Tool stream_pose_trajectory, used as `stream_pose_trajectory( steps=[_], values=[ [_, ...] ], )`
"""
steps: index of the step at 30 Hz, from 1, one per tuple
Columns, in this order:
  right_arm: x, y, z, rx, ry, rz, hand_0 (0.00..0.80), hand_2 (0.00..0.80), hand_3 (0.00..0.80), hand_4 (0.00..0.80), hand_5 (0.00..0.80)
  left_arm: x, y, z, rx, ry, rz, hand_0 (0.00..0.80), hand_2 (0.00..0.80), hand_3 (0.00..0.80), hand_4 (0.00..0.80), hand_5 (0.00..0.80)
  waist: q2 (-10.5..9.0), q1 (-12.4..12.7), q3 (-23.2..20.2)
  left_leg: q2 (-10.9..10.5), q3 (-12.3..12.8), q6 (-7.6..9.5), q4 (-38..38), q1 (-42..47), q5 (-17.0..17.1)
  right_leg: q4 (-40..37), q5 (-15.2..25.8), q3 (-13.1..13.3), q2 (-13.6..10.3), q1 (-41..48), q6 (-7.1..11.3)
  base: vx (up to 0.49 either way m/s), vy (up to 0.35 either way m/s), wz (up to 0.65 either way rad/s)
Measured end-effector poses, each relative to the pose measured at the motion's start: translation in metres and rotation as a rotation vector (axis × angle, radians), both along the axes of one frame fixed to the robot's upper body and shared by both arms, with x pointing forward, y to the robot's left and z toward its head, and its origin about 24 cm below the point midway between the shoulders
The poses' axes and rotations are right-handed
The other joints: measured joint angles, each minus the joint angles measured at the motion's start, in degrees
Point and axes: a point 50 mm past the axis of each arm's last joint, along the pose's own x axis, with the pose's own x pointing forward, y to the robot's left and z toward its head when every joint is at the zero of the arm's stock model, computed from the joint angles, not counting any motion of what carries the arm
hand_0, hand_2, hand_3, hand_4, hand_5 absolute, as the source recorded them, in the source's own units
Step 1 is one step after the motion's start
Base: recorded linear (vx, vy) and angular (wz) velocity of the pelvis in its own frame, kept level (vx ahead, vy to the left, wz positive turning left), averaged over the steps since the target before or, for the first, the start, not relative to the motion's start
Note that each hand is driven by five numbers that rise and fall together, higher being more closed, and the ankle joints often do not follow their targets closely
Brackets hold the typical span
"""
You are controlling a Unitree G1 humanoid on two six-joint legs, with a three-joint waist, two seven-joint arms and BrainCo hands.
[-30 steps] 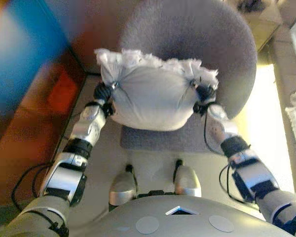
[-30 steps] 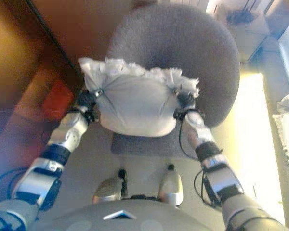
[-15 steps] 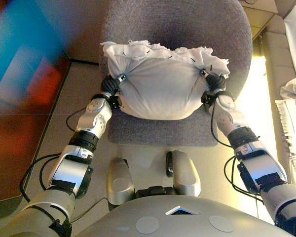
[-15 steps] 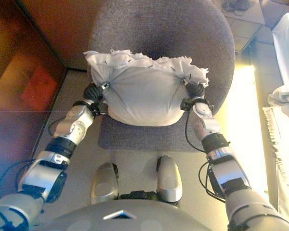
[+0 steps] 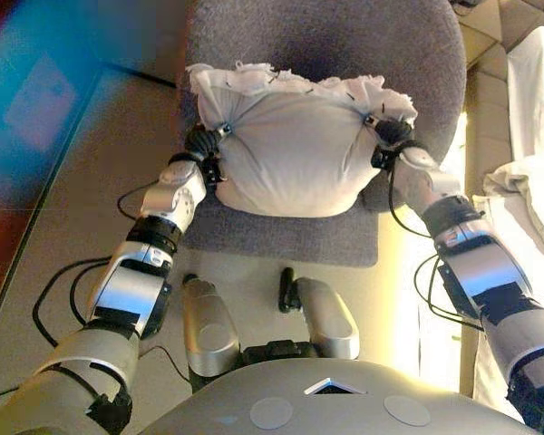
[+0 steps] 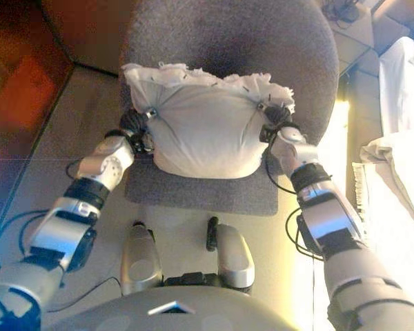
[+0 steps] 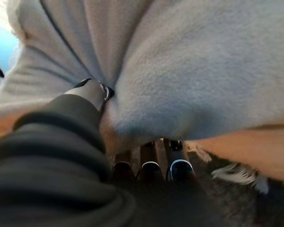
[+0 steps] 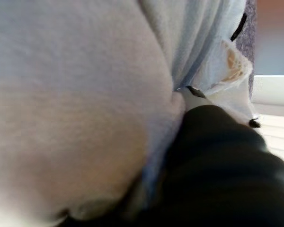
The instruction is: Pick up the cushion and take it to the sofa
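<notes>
The cushion (image 5: pixel 290 149) — pale grey-white, with a frilled white edge along its far side — hangs between the two hands, clear of the seat of the grey armchair (image 5: pixel 344 45) that lies under and beyond it. The left hand (image 5: pixel 202 145) clamps the cushion's left end: in its own wrist view the thumb (image 7: pixel 92 91) digs into the fabric from one side while the dark-tipped fingers (image 7: pixel 180 168) curl in from beneath, so the cloth is pinched and bunches into folds that radiate from the grip. The right hand (image 5: pixel 392 136) holds the opposite end in the same way; its wrist view shows a silver, dark-tipped digit (image 8: pixel 191 94) pressed into the cushion where creases gather, with the rest of the fingers hidden behind the dark cover and the fabric. Seen from the head, the cloth puckers at both hands, and the cushion's belly sags between them, toward the robot.

Past the fingers of both hands the chair's rounded backrest rises; nearer than the hands, the flat front of the seat pad (image 5: pixel 299 237) shows below the cushion's lower edge. Out beyond the right hand, well apart from the chair, lies white cloth (image 5: pixel 526 181) — draped over something I cannot make out. To the outside of the left hand is bare tiled floor (image 5: pixel 91 163).
</notes>
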Motion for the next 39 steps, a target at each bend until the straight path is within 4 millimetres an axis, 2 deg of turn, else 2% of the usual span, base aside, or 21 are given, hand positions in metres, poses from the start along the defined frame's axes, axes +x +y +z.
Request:
stream_pose_trajectory(
  steps=[4,7,8,9,10,19,26,29,32,35,39],
  values=[
    [0.013,0.008,0.021,0.032,-0.066,-0.001,0.8,0.8,0.8,0.8,0.8,0.01,0.005,0.019,0.019,-0.044,0.011,0.8,0.8,0.8,0.8,0.8,-0.38,0.3,0.2,0.0,-0.2,0.01,0.0,-3.0,0.4,-0.6,0.6,0.0,0.2,-2.6,0.0,-0.089,0.01,0.0],
    [0.014,0.011,0.022,0.05,-0.072,-0.001,0.8,0.8,0.8,0.8,0.8,0.01,0.006,0.02,0.014,-0.049,0.033,0.8,0.8,0.8,0.8,0.8,-0.54,0.3,0.3,-0.1,-0.2,0.02,-0.2,-3.0,0.3,-1.5,0.6,0.0,0.2,-2.2,0.05,0.051,0.024,0.03],
    [0.015,0.011,0.023,0.051,-0.074,0.003,0.301,0.301,0.301,0.301,0.301,0.01,0.006,0.02,0.016,-0.051,0.039,0.8,0.8,0.8,0.8,0.8,-0.58,0.3,0.3,-0.1,-0.2,0.02,-0.3,-2.9,0.3,-1.7,0.6,0.0,0.2,-2.1,0.08,0.066,0.009,0.02],
    [0.015,0.011,0.023,0.052,-0.074,0.005,0.0,0.0,0.0,0.0,0.0,0.01,0.006,0.02,0.017,-0.052,0.042,0.078,0.078,0.078,0.078,0.078,-0.59,0.3,0.3,-0.1,-0.2,0.02,-0.3,-2.9,0.3,-1.8,0.6,0.0,0.2,-2.0,0.09,0.087,0.009,0.0],
    [0.015,0.011,0.023,0.052,-0.073,0.004,0.0,0.0,0.0,0.0,0.0,0.01,0.007,0.02,0.02,-0.052,0.047,0.0,0.0,0.0,0.0,0.0,-0.59,0.3,0.3,-0.1,-0.2,0.02,-0.3,-2.8,0.3,-1.9,0.6,0.0,0.2,-1.9,0.09,0.105,0.022,0.0],
    [0.011,0.005,0.01,0.033,0.018,-0.012,0.0,0.0,0.0,0.0,0.0,0.009,0.003,0.013,0.015,-0.032,0.086,0.0,0.0,0.0,0.0,0.0,-0.65,0.2,0.3,-0.8,0.3,0.1,-3.1,3.9,0.5,-3.7,0.7,0.3,-0.3,4.3,0.53,0.11,0.046,0.03],
    [0.009,-0.005,0.011,0.072,0.02,-0.088,0.0,0.0,0.0,0.0,0.0,0.01,0.001,0.025,-0.011,-0.094,0.103,0.0,0.0,0.0,0.0,0.0,-0.2,0.2,-0.4,-1.4,3.0,1.0,-6.5,8.5,1.3,-10.0,3.7,1.6,-1.0,9.2,1.58,0.094,0.076,-0.08],
    [0.004,-0.018,0.008,0.082,0.019,-0.118,0.0,0.0,0.0,0.0,0.0,0.008,0.004,0.027,-0.038,-0.115,0.114,0.0,0.0,0.0,0.0,0.0,0.37,0.2,-0.9,-2.3,3.7,1.44,-8.4,10.9,1.6,-13.4,4.8,1.5,-1.7,12.1,2.06,0.115,0.107,0.01],
    [-0.006,-0.047,0.002,0.048,0.022,-0.186,0.0,0.0,0.0,0.0,0.0,-0.006,0.024,0.01,-0.056,-0.095,0.175,0.0,0.0,0.0,0.0,0.0,2.61,0.2,-5.0,-3.5,4.9,1.81,-12.3,15.3,1.8,-18.7,6.1,1.5,-2.7,16.9,2.75,0.035,0.101,-0.03],
    [-0.012,-0.074,0.008,0.031,0.003,-0.244,0.0,0.0,0.0,0.0,0.0,-0.017,0.04,-0.001,-0.061,-0.083,0.212,0.0,0.0,0.0,0.0,0.0,3.8,0.5,-7.7,-4.1,5.9,1.8,-15.1,17.9,2.4,-20.5,6.2,1.5,-3.0,18.8,2.88,-0.02,0.103,-0.03],
    [-0.023,-0.11,0.017,0.007,-0.028,-0.321,0.0,0.0,0.0,0.0,0.0,-0.026,0.059,-0.003,-0.052,-0.085,0.244,0.0,0.0,0.0,0.0,0.0,3.87,0.7,-9.3,-4.8,6.3,1.55,-18.7,20.2,4.0,-21.6,6.3,1.5,-3.0,19.7,2.77,-0.045,0.093,-0.01]
  ],
)
